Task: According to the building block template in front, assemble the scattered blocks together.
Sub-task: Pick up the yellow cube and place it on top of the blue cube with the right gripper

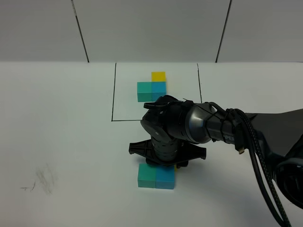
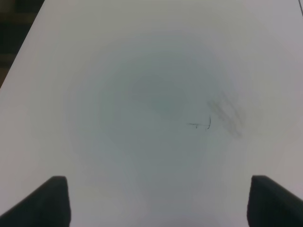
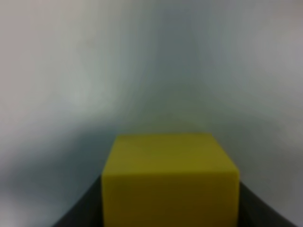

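The building block template point(image 1: 152, 87) lies at the back inside a thin black drawn rectangle: teal-green and blue cubes side by side, a yellow one behind the blue. Of the scattered blocks, the teal-green cube point(image 1: 146, 176) and the blue cube point(image 1: 165, 178) sit touching side by side near the front. My right gripper point(image 1: 166, 163) hangs just behind them, shut on the yellow cube point(image 3: 170, 179). Only a sliver of that cube point(image 1: 177, 166) shows in the exterior view, behind the blue cube. My left gripper point(image 2: 156, 203) is open and empty over bare table.
The white table point(image 1: 71, 142) carries faint pencil smudges at the front left point(image 1: 40, 182), also seen in the left wrist view point(image 2: 210, 123). My right arm and its cable point(image 1: 255, 142) reach in from the right edge.
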`<state>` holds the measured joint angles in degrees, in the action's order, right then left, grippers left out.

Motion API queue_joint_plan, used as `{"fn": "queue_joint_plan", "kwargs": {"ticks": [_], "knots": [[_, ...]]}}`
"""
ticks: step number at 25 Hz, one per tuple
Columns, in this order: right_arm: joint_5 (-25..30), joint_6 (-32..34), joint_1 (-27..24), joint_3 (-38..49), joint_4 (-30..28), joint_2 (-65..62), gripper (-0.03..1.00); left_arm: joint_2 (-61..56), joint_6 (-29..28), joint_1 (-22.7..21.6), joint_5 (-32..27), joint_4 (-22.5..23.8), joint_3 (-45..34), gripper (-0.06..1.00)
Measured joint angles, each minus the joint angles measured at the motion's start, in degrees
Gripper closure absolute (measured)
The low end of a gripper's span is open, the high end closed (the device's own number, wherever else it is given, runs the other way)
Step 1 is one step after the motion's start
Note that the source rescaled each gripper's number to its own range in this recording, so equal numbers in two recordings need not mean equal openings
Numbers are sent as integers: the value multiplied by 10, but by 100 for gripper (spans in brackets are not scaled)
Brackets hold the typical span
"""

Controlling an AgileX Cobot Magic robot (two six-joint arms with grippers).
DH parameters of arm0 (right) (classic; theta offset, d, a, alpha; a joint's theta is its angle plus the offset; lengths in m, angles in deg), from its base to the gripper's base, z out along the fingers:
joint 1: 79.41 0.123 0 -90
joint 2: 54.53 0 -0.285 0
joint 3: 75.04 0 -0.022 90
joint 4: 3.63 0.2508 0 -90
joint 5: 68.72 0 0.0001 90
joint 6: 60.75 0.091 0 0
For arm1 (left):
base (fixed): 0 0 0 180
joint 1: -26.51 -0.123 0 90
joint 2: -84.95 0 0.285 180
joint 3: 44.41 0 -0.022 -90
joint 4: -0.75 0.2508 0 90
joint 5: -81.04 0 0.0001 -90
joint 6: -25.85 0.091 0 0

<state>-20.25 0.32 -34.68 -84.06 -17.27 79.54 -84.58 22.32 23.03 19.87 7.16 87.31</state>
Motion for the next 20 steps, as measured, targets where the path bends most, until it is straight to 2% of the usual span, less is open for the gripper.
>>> {"fn": "queue_joint_plan", "kwargs": {"ticks": [20], "knots": [[-16,-36,0,0,37,1,70,0,0,0,0,0,0,29]]}}
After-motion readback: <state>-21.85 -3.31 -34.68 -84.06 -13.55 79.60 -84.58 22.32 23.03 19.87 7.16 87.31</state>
